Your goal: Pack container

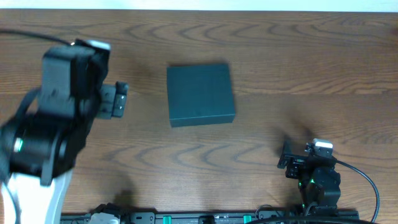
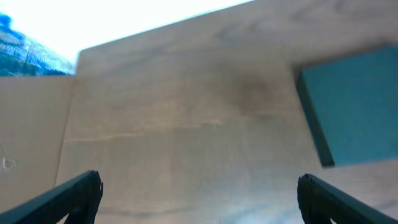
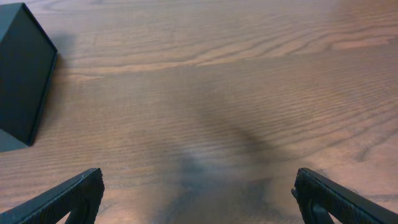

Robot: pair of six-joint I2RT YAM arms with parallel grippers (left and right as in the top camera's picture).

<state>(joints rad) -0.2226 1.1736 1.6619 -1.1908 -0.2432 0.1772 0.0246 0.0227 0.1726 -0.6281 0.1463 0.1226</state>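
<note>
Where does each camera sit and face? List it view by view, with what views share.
Overhead: fixed above, looking straight down on the brown wood-grain table and the closed dark teal-green square cardboard box; both arms show, left end effector, right end effector.
Left wrist: on the left arm, looking across the table; its open fingers frame the bottom, box at right.
Right wrist: low over the table; its open fingers at bottom, box at left.
Shared: all three see the box.
</note>
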